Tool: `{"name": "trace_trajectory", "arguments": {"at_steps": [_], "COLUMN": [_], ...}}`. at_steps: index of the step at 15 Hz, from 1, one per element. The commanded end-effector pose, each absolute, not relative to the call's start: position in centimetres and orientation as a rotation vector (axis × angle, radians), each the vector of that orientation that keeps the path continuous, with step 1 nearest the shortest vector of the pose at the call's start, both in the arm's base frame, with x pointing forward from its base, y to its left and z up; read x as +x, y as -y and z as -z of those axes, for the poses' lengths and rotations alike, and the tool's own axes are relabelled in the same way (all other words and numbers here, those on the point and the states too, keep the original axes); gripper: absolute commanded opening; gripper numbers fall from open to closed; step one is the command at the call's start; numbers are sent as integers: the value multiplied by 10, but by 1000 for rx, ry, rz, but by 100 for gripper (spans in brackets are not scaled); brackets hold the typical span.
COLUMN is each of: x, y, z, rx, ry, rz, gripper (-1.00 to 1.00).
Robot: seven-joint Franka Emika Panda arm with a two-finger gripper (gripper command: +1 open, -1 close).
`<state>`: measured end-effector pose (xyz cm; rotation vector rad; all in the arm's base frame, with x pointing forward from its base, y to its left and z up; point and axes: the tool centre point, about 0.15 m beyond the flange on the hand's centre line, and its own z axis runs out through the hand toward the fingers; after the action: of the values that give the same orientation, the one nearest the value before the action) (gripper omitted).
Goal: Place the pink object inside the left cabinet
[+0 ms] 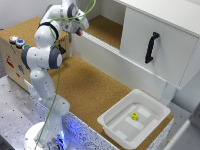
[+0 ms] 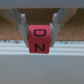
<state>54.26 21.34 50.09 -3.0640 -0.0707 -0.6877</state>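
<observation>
**Pink cube held at the open compartment's front edge**

The pink object (image 2: 40,39), a small pinkish-red cube with black letters on its faces, sits pinched between the two pale fingers (image 2: 21,26) of the gripper (image 2: 41,30), which press on its opposite sides. In the exterior view it shows only as a tiny red spot (image 1: 80,33) under the gripper (image 1: 80,30), just at the front edge of the left cabinet (image 1: 102,27), the doorless compartment with white walls and a cork-brown floor. In the wrist view the cube hangs above a white ledge (image 2: 42,50), with cork-brown surface behind it.

To the exterior view's right of the open compartment is the closed white door with a black handle (image 1: 151,47). In front of the cabinet lies a cork-brown tabletop (image 1: 92,90). On it, towards the exterior view's right, stands a white plastic tray (image 1: 112,125) holding a tiny yellow piece (image 1: 134,116), well apart from the gripper. At the exterior view's left is a wooden box (image 1: 12,62) with coloured round knobs (image 1: 17,40) on top. A green cable (image 1: 60,75) runs along the white arm (image 1: 42,60).
</observation>
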Motion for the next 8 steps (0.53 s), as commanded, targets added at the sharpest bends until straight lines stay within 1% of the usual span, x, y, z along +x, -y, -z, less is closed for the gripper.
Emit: {"name": "trace_trajectory", "arguments": {"at_steps": [1, 4, 8], "x": [625, 655, 671], "y": [-230, -252, -262], "z": [-500, -505, -493], "rx": [-2991, -2998, -3041], "ry": [61, 78, 41], "rz": [707, 706, 666], "gripper": [-100, -100, -100]}}
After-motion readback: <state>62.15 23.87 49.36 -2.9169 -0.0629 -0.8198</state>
